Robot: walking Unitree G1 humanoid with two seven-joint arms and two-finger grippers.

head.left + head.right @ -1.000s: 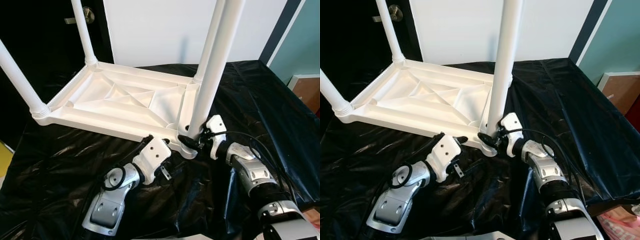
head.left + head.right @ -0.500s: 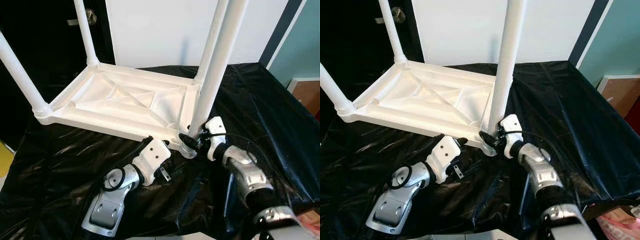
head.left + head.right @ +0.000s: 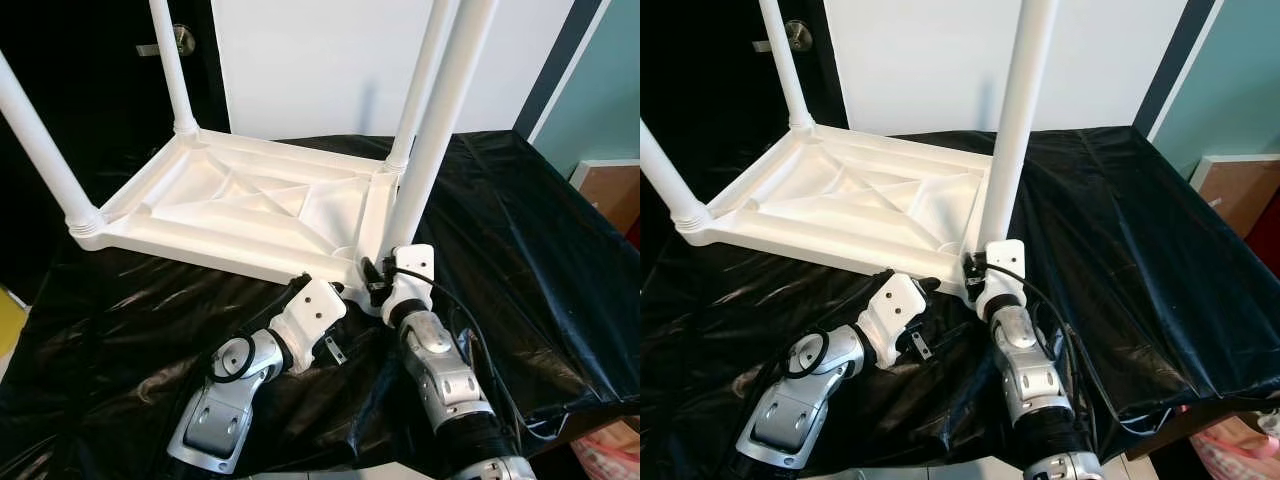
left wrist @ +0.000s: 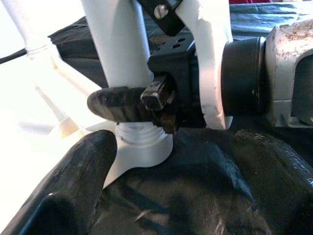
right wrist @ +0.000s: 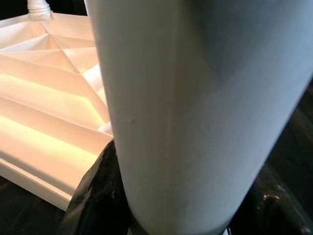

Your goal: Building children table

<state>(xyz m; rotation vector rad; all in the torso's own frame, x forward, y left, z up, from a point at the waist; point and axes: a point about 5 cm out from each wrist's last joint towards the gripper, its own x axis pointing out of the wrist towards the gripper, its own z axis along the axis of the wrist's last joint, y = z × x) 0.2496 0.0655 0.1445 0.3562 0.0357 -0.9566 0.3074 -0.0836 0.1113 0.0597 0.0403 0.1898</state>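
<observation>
A white plastic children's table (image 3: 200,255) lies upside down on a black sheet, with its legs pointing up. My right gripper (image 3: 375,275) is shut around the base of the near right leg (image 3: 430,140), just above its threaded socket at the table's corner. In the left wrist view a black finger (image 4: 122,103) of that gripper wraps the leg. My left gripper (image 3: 305,283) hovers open above the sheet, just in front of the table's near rim and left of that corner, holding nothing. One of its fingertips (image 4: 73,186) lies beside the socket.
The black sheet (image 3: 520,230) covers the whole work surface and drops off at the front and right edges. A dark door with a knob (image 3: 180,40) stands behind on the left. A wooden cabinet (image 3: 610,185) stands at the right, by a teal wall.
My right forearm has swung from the right side round to the front while its gripper stayed closed on the leg's base. The left arm has barely moved.
</observation>
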